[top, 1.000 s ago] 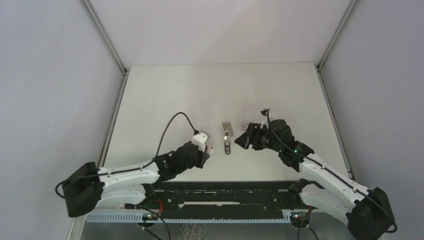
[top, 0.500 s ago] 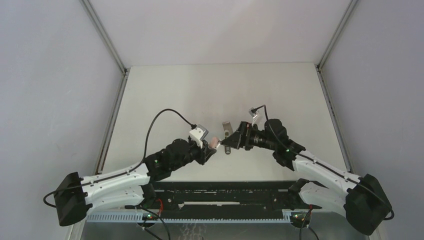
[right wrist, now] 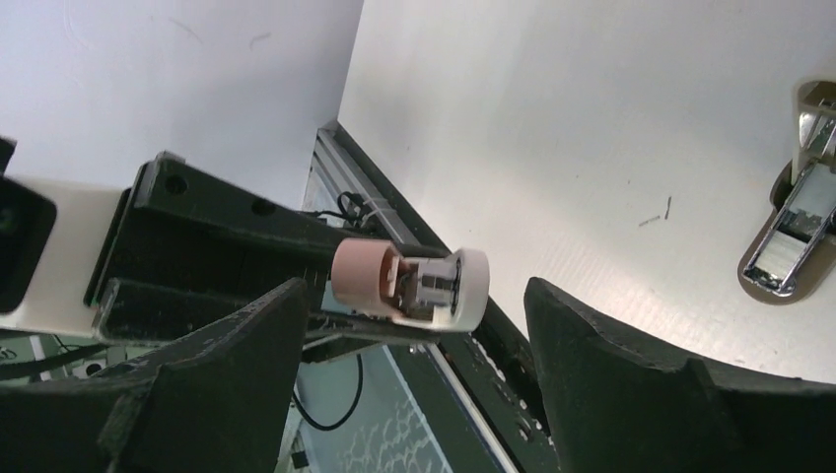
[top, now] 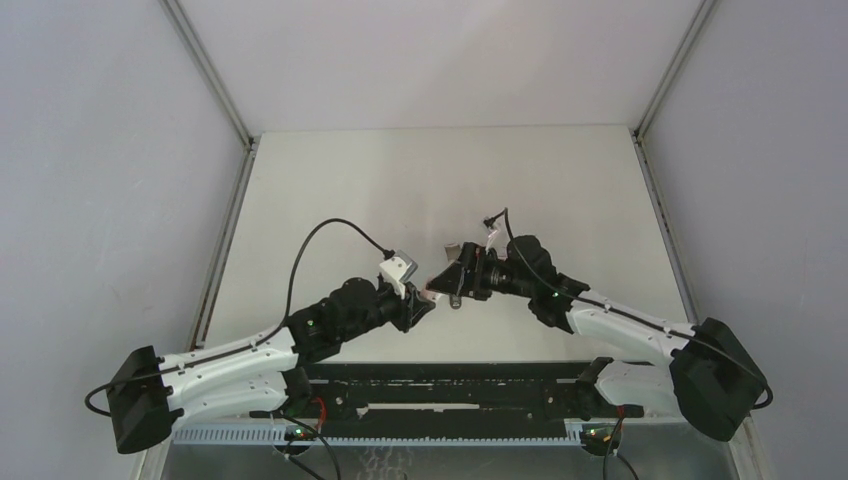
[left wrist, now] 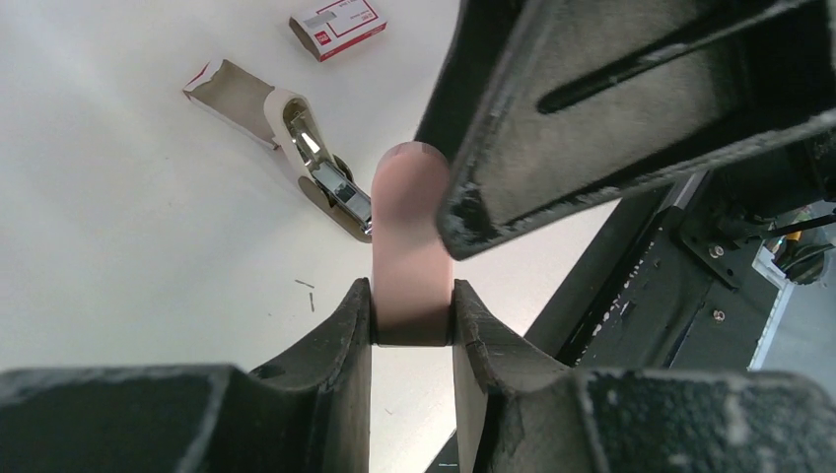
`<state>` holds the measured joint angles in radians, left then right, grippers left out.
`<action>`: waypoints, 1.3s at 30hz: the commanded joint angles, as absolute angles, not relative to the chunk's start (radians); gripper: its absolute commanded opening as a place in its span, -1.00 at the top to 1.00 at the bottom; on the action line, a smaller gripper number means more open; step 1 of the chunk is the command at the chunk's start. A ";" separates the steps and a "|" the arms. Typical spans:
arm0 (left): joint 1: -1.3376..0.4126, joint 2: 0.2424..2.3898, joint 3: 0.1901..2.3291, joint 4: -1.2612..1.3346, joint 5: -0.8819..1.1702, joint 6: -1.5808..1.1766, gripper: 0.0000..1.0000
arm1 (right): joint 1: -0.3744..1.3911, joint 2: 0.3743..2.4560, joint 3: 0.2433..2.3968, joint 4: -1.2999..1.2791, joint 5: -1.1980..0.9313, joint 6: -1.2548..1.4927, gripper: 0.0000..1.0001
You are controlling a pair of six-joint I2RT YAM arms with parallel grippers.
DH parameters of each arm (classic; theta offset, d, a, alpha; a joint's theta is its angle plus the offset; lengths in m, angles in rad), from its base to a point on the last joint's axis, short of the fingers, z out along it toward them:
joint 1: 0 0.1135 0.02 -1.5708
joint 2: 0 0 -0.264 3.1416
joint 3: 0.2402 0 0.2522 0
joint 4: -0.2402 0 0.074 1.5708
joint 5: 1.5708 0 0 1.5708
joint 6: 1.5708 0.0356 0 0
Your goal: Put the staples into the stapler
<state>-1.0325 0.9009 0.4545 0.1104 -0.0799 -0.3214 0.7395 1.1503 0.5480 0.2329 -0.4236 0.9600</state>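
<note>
Centrally, well apart from the worktop's (top: 400, 180) edges, the left gripper's (left wrist: 412, 298) jaws pinch the lifted pink stapler (left wrist: 409, 236). The right gripper's (right wrist: 414, 301) jaws stand spread around its end. Below lie a grey-brown tool (left wrist: 315, 168), a box (left wrist: 338, 27) with unreadable red print, and loose staples (left wrist: 308, 294).

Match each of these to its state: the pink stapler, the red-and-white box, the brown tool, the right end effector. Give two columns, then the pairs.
Things:
1. pink stapler
2. red-and-white box
3. brown tool
4. right end effector

States:
A. open, jaws standing either side of the pink stapler
B. lying on the table, hinged open, metal inside showing
C. clamped in the left end effector
D. lying flat on the table, red print up

Pairs: 1-C; 2-D; 3-B; 4-A
</note>
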 commanded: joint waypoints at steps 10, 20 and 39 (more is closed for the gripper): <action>-1.046 0.884 0.518 0.173 -0.083 -0.314 0.99 | 0.746 1.229 0.624 0.312 -0.439 1.019 1.00; -1.045 0.888 0.534 0.145 -0.096 -0.310 1.00 | 0.723 1.154 0.623 0.265 -0.391 0.954 0.46; -0.394 1.143 0.655 -0.178 -0.429 -0.519 1.00 | 0.539 0.890 0.683 -0.218 -0.139 0.590 -0.80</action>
